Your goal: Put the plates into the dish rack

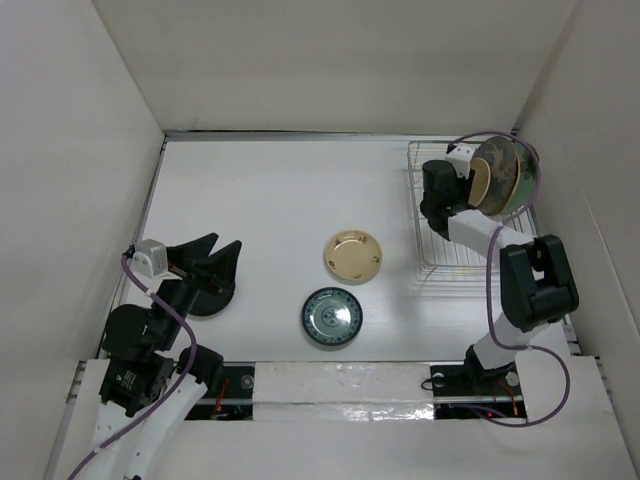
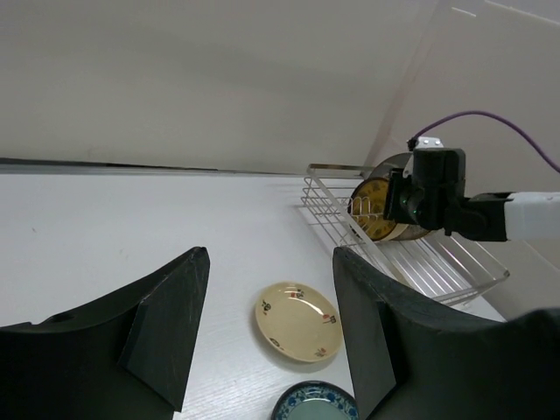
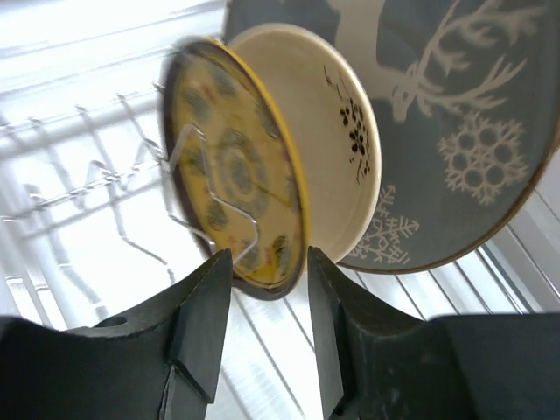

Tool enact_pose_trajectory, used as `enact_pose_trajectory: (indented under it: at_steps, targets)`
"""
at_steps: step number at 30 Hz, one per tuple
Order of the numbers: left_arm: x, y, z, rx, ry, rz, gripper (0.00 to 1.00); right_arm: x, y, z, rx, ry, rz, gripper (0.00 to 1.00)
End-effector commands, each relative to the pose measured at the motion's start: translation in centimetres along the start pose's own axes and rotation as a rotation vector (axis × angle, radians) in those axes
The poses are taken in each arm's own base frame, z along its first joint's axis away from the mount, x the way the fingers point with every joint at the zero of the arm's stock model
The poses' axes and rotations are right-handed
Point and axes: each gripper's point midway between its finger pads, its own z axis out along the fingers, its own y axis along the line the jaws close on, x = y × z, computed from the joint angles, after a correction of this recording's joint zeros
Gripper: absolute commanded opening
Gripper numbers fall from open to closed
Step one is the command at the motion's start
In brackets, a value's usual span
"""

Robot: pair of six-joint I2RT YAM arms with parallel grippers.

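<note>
The dish rack (image 1: pixel 440 258) stands at the back right. It holds a grey deer plate (image 3: pixel 455 131), a cream plate (image 3: pixel 341 149) and a yellow patterned plate (image 3: pixel 232 175), all upright. My right gripper (image 3: pixel 267 254) is open, its jaws straddling the yellow plate's lower rim, and the plate looks blurred. In the top view this gripper (image 1: pixel 470 182) is at the rack's back end. A cream flowered plate (image 1: pixel 352 256) and a blue-green patterned plate (image 1: pixel 331 317) lie flat on the table. My left gripper (image 1: pixel 205 268) is open and empty, left of them.
White walls enclose the table on the left, back and right. A dark round shape (image 1: pixel 208 300) lies under the left gripper; I cannot tell what it is. The near half of the rack (image 2: pixel 437 262) has bare prongs. A purple cable (image 1: pixel 490 300) loops along the right arm.
</note>
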Motion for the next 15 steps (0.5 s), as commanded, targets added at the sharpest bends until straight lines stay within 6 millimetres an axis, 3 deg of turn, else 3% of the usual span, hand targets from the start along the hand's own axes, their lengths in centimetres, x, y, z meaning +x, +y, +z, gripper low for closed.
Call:
enact_pose_trajectory:
  at_steps: [1, 2, 6, 9, 10, 11, 12, 13, 14, 15]
  targets:
    - [-0.8, -0.2, 0.5, 0.004, -0.029, 0.009, 0.55, -6.4, -0.2, -3.1, -0.097, -0.100, 0.209, 0.47]
    - [-0.9, 0.0, 0.6, -0.007, -0.031, 0.009, 0.55, -7.0, 0.2, -3.8, -0.130, -0.108, 0.219, 0.51]
    - [-0.6, 0.5, 0.8, -0.031, -0.023, 0.010, 0.53, -9.6, 1.5, -6.8, -0.267, -0.137, 0.264, 0.52]
    - [-0.5, 1.3, 1.1, -0.073, -0.024, 0.014, 0.52, -10.6, 5.6, -10.7, -0.487, -0.158, 0.287, 0.46]
    - [-0.5, 1.4, 1.2, -0.080, -0.023, 0.012, 0.52, -10.5, 7.9, -12.9, -0.586, -0.154, 0.294, 0.41]
    - [-0.4, 1.7, 1.3, -0.094, -0.020, 0.013, 0.51, -10.2, 9.8, -14.4, -0.669, -0.146, 0.292, 0.18]
    - [-0.3, 1.8, 1.4, -0.100, -0.017, 0.013, 0.51, -9.4, 13.0, -16.4, -0.805, -0.110, 0.289, 0.05]
    - [-0.2, 2.0, 1.5, -0.110, -0.013, 0.015, 0.49, -8.7, 15.2, -17.9, -0.880, -0.084, 0.277, 0.00]
    - [0.0, 2.2, 1.7, -0.121, -0.005, 0.014, 0.48, -7.2, 18.4, -21.9, -1.029, -0.047, 0.241, 0.00]
    - [0.2, 2.5, 1.9, -0.132, -0.001, 0.016, 0.47, -4.0, 21.7, -23.2, -1.087, 0.012, 0.187, 0.00]
